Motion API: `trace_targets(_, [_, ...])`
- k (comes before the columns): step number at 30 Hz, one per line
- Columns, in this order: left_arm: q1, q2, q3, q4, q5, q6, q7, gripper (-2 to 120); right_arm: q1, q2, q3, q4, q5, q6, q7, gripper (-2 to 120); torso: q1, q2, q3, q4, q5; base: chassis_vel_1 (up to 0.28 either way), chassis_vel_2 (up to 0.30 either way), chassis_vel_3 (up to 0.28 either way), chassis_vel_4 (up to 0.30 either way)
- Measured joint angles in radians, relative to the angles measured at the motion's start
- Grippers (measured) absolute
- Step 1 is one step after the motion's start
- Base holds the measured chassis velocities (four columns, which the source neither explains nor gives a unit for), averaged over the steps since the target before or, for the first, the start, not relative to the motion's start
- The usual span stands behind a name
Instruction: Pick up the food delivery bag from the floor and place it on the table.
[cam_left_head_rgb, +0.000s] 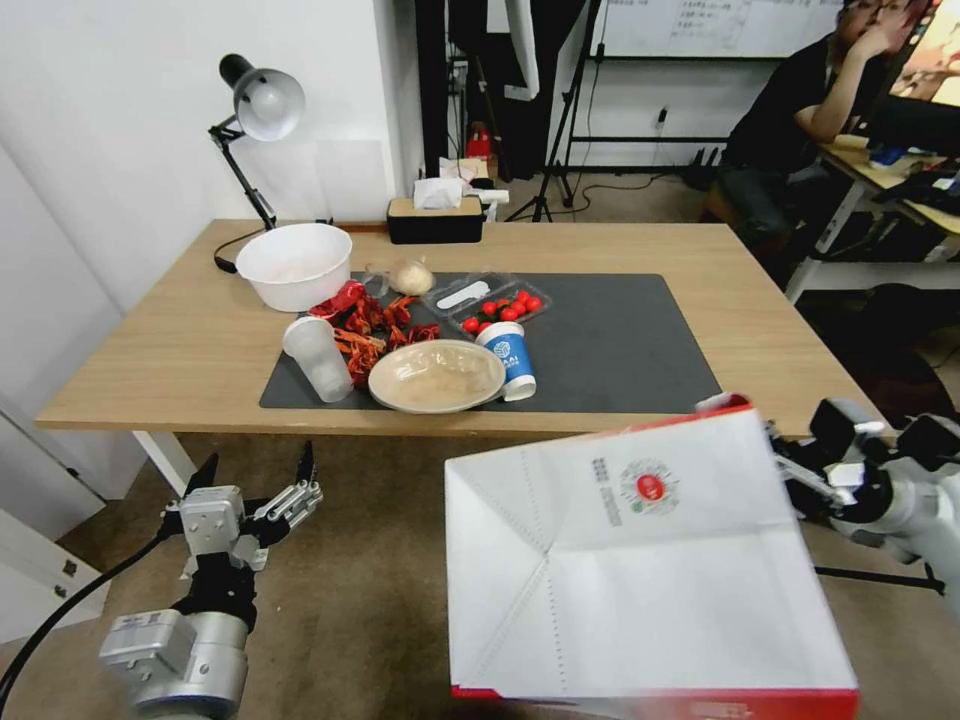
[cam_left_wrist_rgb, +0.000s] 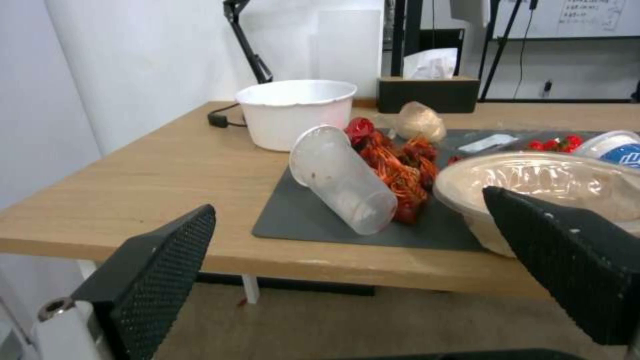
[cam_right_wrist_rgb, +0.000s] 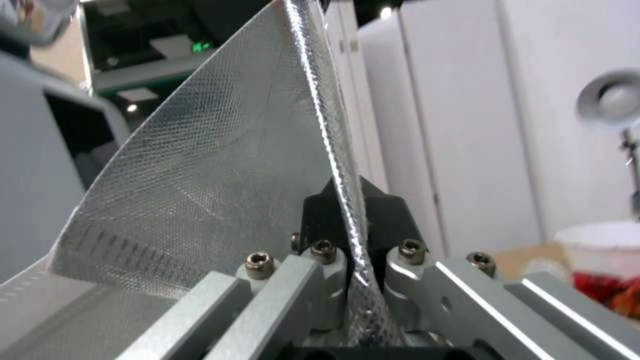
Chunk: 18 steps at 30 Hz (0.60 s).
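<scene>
- Across the far half of the head view runs the surface (cam_left_head_rgb: 180, 340), a long light-wood top with a dark grey mat (cam_left_head_rgb: 620, 340); its right end is bare, while bowls, cups and food crowd the left part of the mat.
- Below it lies the floor (cam_left_head_rgb: 370, 560), a worn brownish carpet.
- Nearest the camera on the right, the food delivery bag (cam_left_head_rgb: 640, 560) hangs in the air, clear of the floor and tipped so that its broad white creased panel faces up, with red trim along the lower edge and a small round red logo near the top. It is in front of the surface's near edge and not over it.
- So the lift looks done; carrying the bag over the surface, setting it down and letting go are left, as I judge it.
- At the bag's upper right corner the right claw (cam_right_wrist_rgb: 347, 220) is clamped on the bag's edge: the dark pads pinch a thin wall of silver foil with a woven, quilted grain.
- Low on the left, above the carpet, the left claw (cam_left_head_rgb: 255, 470) hovers spread wide and empty, its black pads dimpled like mesh.
- Among the clutter, a round white bowl (cam_left_head_rgb: 295, 265), a beige oval dish (cam_left_head_rgb: 436, 376) and a clear plastic cup (cam_left_head_rgb: 318, 358) lying tilted.
</scene>
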Motion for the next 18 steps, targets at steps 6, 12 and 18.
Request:
trace_targets(6, [-0.005,0.0,-0.003,0.004,-0.003,-0.005,-0.004,100,-0.023,-0.046,0.103,0.033,0.098,0.016,0.097,0,0.0,-0.001,-0.001,-0.0001,0.0,0.0,0.0,0.0,0.0])
trace_targets(12, [-0.008,0.0,-0.006,0.009,-0.01,-0.012,-0.007,100,-0.037,-0.08,0.201,0.076,0.171,0.081,0.303,0,-0.001,-0.002,-0.001,-0.0001,-0.0002,0.0,0.0,0.0,0.0])
trace_targets(18, [-0.014,-0.001,0.001,0.013,-0.016,-0.013,-0.015,100,-0.021,-0.08,0.254,0.215,0.23,0.214,0.865,0,-0.001,-0.003,-0.002,0.0,-0.0001,0.0,0.0,0.0,0.0])
